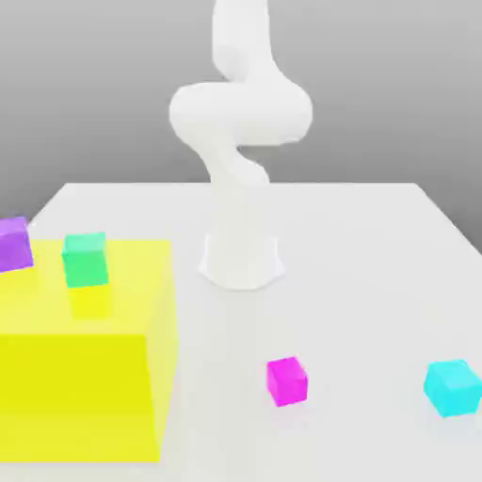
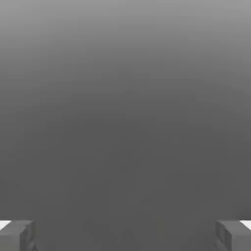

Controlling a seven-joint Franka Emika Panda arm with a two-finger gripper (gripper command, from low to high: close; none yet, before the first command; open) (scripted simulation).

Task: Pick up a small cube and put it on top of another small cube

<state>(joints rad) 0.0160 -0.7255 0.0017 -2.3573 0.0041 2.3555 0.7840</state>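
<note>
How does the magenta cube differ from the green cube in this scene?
The magenta cube is bright pink, while the green cube is green. The magenta cube rests on the white table; the green cube sits on top of the big yellow block. Both are small, plain-faced and of about the same size.

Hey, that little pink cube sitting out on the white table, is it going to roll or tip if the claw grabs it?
Probably not. The pink cube rests flat on the white table, so it should slide rather than roll. Its plain flat faces look rigid and should suit the open claw, though smooth sides might slip. Being small, it is likely light.
</note>
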